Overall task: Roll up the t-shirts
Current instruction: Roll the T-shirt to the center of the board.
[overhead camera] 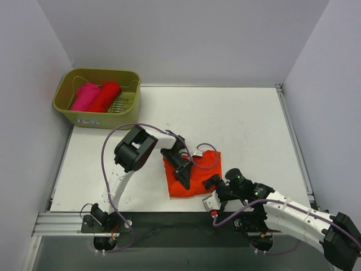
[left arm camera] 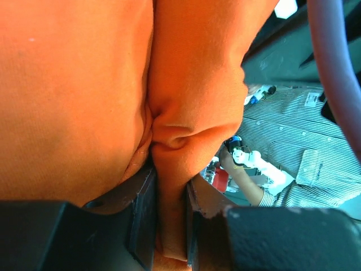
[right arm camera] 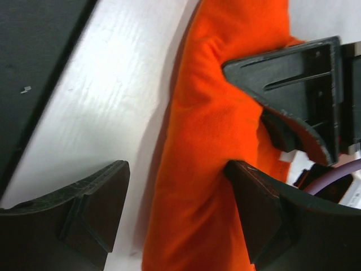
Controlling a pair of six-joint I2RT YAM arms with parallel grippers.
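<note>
**yam_op:** Driving this one remotely. Close to the near edge of the table point(overhead camera: 242, 130), about the middle of it, the orange-red t-shirt point(overhead camera: 198, 179) lies in a bunched, folded pad. My right fingers point(right arm camera: 96, 203) are spread wide at its near right side. One touches the cloth, the other sits over bare table, and nothing is held. A bit further in, my left fingers point(left arm camera: 144, 226) are pinching a ridge of the same shirt, with the cloth squeezed thin between them.

**foldnerd:** How do you reckon it'll handle?

**yam_op:** My guess is light, floppy, no stiffness at all. It'll sag wherever it isn't supported. The knit looks grippy rather than slick, so I expect it to drag on the table more than slide. Nothing to break, at least.

**foldnerd:** So where do you grab it?

**yam_op:** I'd take the thick folded edge, all layers at once. With a single layer I think the fold would just peel open.

**foldnerd:** And the others?

**yam_op:** Over at the far left corner, the basket point(overhead camera: 96, 121) holds the magenta shirt point(overhead camera: 86, 96) and the deeper red shirt point(overhead camera: 105, 96), bundled up and touching side by side.
</note>
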